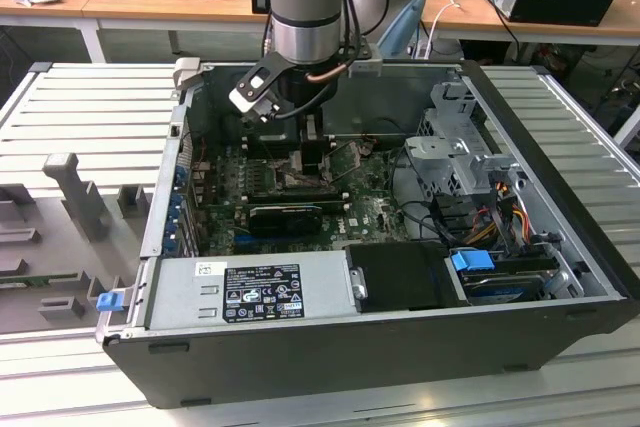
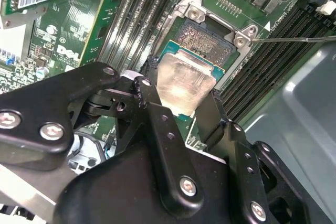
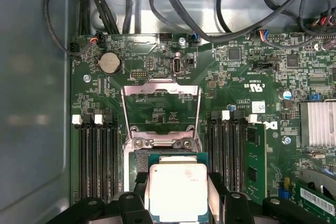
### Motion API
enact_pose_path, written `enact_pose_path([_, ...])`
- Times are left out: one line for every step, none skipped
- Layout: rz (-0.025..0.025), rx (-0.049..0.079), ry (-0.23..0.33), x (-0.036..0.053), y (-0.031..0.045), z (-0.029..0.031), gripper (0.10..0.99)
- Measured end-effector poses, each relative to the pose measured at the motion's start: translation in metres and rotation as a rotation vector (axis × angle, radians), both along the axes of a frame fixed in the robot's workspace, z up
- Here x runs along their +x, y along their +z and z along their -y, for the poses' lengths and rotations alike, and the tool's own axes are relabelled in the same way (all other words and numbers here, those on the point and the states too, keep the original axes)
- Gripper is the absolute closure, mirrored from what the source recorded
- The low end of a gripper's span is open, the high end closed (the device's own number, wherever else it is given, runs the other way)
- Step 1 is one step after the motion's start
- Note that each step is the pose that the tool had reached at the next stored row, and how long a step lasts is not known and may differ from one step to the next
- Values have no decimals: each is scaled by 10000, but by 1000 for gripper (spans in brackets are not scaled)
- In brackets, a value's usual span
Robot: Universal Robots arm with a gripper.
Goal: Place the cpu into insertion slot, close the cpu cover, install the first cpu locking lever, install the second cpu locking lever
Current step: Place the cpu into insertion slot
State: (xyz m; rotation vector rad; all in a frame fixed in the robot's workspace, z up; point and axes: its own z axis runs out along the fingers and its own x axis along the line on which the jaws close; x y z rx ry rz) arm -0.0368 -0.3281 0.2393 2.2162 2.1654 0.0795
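My gripper (image 2: pixel 181 98) is shut on the cpu (image 2: pixel 185 83), a flat square chip with a dull silver top, gripped on two opposite edges by the black fingers (image 2: pixel 210 114). It hangs tilted just above the insertion slot (image 2: pixel 206 38), whose contact field shows beyond the chip. In the first wrist view the cpu (image 3: pixel 176 190) sits between the fingers of the gripper (image 3: pixel 177 195), covering most of the slot. The cpu cover (image 3: pixel 160 88) stands swung open past its hinge. A thin metal lever (image 2: pixel 294 39) runs beside the slot. In the exterior view the gripper (image 1: pixel 300 152) reaches down into the open computer case.
Long black memory slots (image 3: pixel 97 156) flank the socket on both sides. Black cables (image 3: pixel 173 3) cross the far case wall. A silver heatsink (image 3: pixel 317 124) and an expansion card (image 1: pixel 285 215) lie nearby. The power supply (image 1: pixel 250 287) and drive cage (image 1: pixel 450 147) line the case.
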Motion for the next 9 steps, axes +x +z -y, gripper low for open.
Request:
enact_pose_path([1,1,0,-1,-4,-6,557])
enact_pose_path([1,0,0,-2,-8,-11,557])
enact_pose_path([1,1,0,-2,-18,-22,557])
enact_pose_path([1,1,1,-2,-24,-28,557])
enact_pose_path([1,1,0,-2,-31,-35,557])
enact_pose_path([0,0,0,-3,-40,-46,557])
enact_pose_path([0,0,0,-3,-46,-56,557])
enact_pose_path([1,0,0,-3,-52,-65,557])
enact_pose_path([1,1,1,-3,-64,-76,557])
